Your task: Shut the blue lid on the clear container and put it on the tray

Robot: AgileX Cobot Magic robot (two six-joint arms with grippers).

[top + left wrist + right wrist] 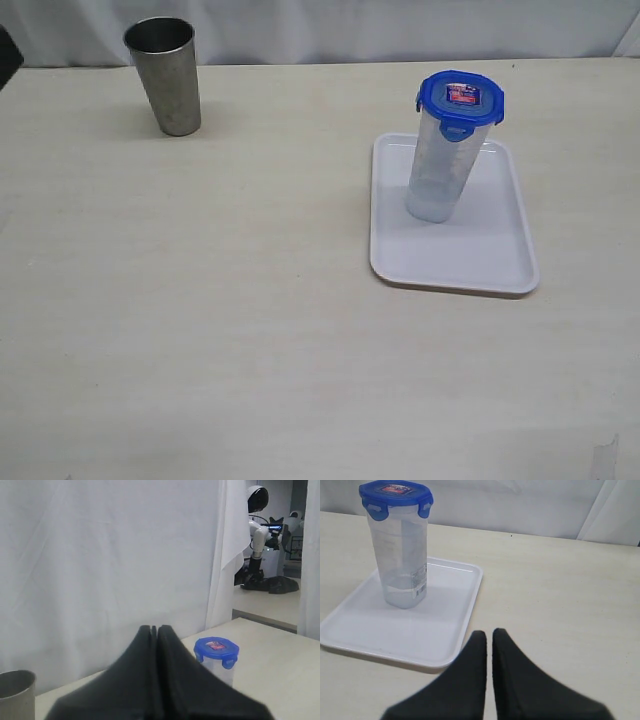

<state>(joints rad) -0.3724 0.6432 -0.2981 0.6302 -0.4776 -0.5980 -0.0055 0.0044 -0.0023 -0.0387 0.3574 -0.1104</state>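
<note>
What I count:
One clear container (438,172), one blue lid (460,98), one tray (492,250), one metal cup (168,80).

Upright clear container (437,180) stood on tray (480,262), in its far half. The blue lid (460,100) sat on rim, red-and-white label up. Tray lay right of centre on pale table (200,330). Far left, grey metal cup (165,75) stood upright, well apart from tray. Behind table hung white curtain (350,25).

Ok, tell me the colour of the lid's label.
Red and white, on the blue lid; clearest in the exterior view.
</note>
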